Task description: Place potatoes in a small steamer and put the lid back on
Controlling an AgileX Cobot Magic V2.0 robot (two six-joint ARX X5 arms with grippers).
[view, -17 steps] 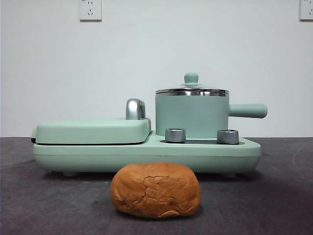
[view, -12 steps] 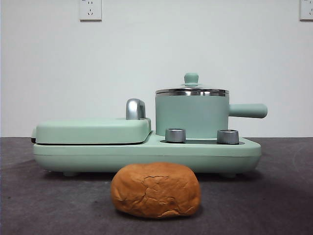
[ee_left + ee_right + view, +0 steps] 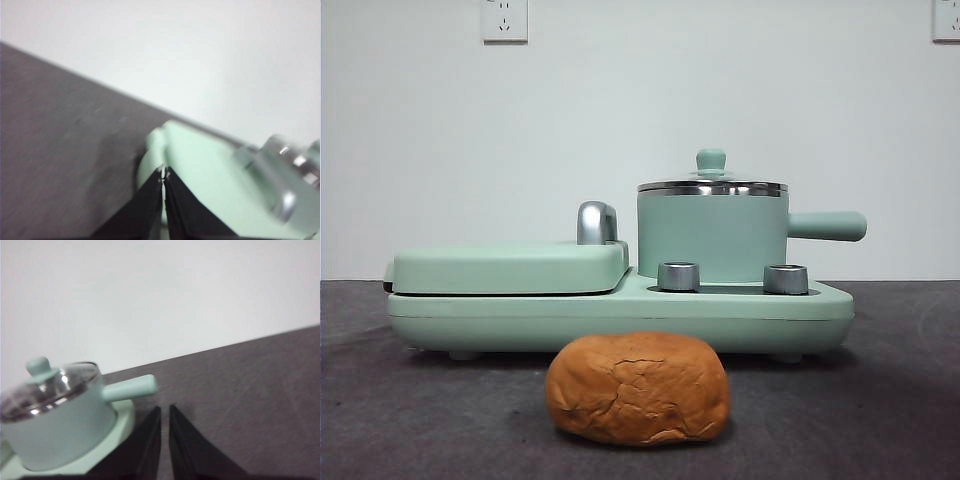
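The orange-brown potato [image 3: 638, 388] lies on the dark table in front of the appliance. Behind it, the mint-green small steamer [image 3: 712, 236] stands on the right side of the base, its straight handle [image 3: 827, 226] pointing right. The glass lid [image 3: 712, 185] with its green knob [image 3: 711, 160] sits on the pot. In the right wrist view the steamer [image 3: 55, 422] and lid [image 3: 47, 387] show, and my right gripper [image 3: 164, 409] hangs shut and empty, off to the handle side of the pot. My left gripper [image 3: 163, 172] is shut with nothing in it, in front of the griddle end of the appliance. Neither arm shows in the front view.
A flat mint-green griddle [image 3: 510, 266] with a chrome handle [image 3: 597, 222] fills the left half of the base [image 3: 620, 318]. Two steel dials [image 3: 679, 276] sit on the base in front of the pot. A white wall with sockets stands behind.
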